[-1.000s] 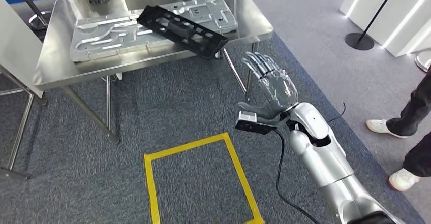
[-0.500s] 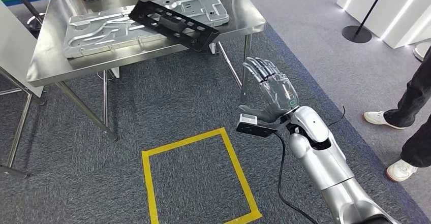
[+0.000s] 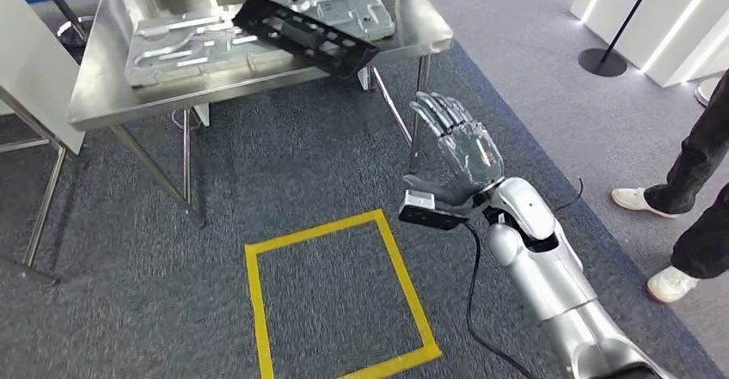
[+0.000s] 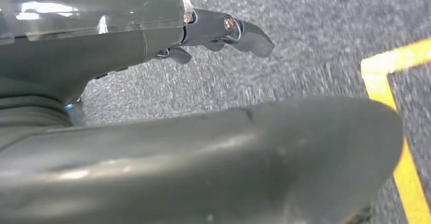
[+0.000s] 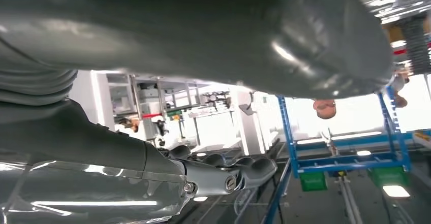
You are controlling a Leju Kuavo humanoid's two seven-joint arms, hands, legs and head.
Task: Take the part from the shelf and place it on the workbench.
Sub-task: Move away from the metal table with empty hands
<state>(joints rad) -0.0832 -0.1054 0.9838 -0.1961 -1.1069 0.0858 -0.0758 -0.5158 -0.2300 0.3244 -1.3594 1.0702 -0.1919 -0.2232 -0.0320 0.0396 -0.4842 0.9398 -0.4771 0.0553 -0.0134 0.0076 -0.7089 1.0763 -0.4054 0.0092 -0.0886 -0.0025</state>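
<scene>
A long black perforated part [image 3: 305, 35] lies slantwise on a stamped silver plate [image 3: 185, 48] on the steel workbench [image 3: 107, 100], its near end reaching the table's front edge. My right hand [image 3: 456, 151] is raised over the carpet, below and to the right of that end. Its fingers are spread and it holds nothing. The right wrist view shows the same hand [image 5: 152, 176] with empty, lightly bent fingers [image 5: 249, 168]. My left hand [image 4: 127, 51] hangs over the grey carpet, its thumb and fingers apart, nothing in it.
A yellow tape square [image 3: 254, 310] marks the carpet in front of me. A person's dark trouser legs and white shoes [image 3: 666, 283] stand at the right. A black stand base [image 3: 604, 61] sits at the back right. A white panel [image 3: 34, 61] borders the table's left side.
The whole picture shifts a little between frames, so the camera has moved. The black part stays on the plate, and my right hand keeps its raised, spread pose.
</scene>
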